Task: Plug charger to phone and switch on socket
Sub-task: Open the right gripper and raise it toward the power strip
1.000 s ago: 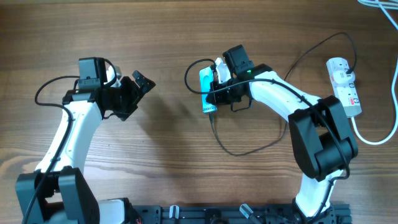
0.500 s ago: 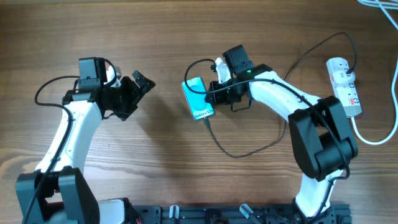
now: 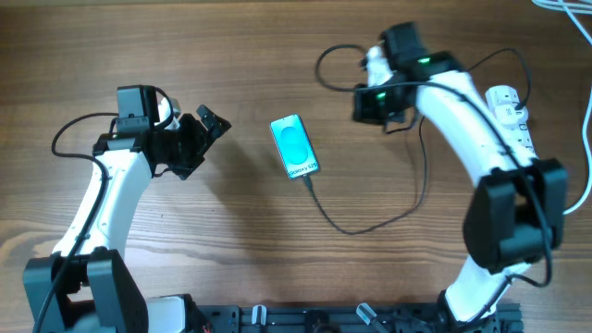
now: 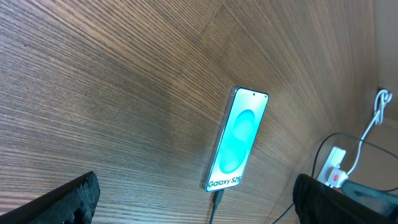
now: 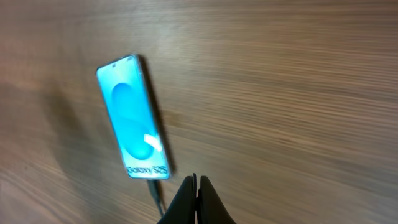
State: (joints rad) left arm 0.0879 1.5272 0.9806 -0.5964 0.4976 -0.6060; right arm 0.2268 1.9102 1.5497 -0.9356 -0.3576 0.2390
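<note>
**Fingers (image 5: 185, 200) of right gripper (image 5: 196, 180) pinched shut as phone (image 5: 132, 118) lies wired on table (image 3: 277, 46)**

Watching from my remote station, I see the phone lying flat and face up on the wooden table. Its teal screen is lit and a "Galaxy S25" strip shows near its lower edge. The charger (image 3: 347, 231) meets that lower edge: its dark tip goes into the middle of the phone's bottom end, and the thin black cable trails away from the phone in a loose curve across the wood.

The right gripper hangs clear of the phone, off toward the socket side. Its two fingers are pressed together with nothing between them.

The left gripper (image 3: 213, 122) sits on the opposite side of the phone, near it but not touching. In its wrist view the fingers are spread wide, one at each lower corner of the frame, with the phone lying between and beyond them.

The socket (image 3: 507, 96) lies well apart from the phone, past the right gripper, and the right arm partly covers it. I cannot tell whether the cable's far end sits in one of its outlets, nor how its switches stand.
</note>
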